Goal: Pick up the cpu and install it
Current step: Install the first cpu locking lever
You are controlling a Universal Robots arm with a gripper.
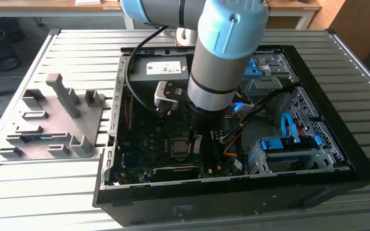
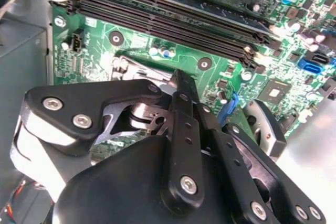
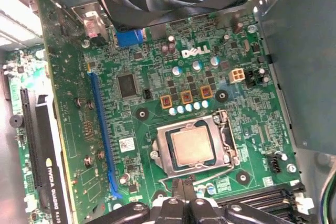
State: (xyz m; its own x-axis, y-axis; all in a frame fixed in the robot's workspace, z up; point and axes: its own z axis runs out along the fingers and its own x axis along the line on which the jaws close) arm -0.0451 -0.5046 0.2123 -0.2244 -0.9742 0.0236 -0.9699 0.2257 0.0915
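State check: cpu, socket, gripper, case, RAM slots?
cpu: lies flat in the socket, metal top up, nothing on it.
socket: metal frame around the cpu, lever wire at its edge; latched or not, cannot tell.
gripper: inside the case, just beside the socket, jaws together, holding nothing.
computer case: side panel off, motherboard exposed.
memory slots: one holds a memory stick, the others look unfilled.

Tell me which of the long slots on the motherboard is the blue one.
It is the long expansion slot running beside the graphics card, seen in the first wrist view. The memory slots in the second wrist view are black.
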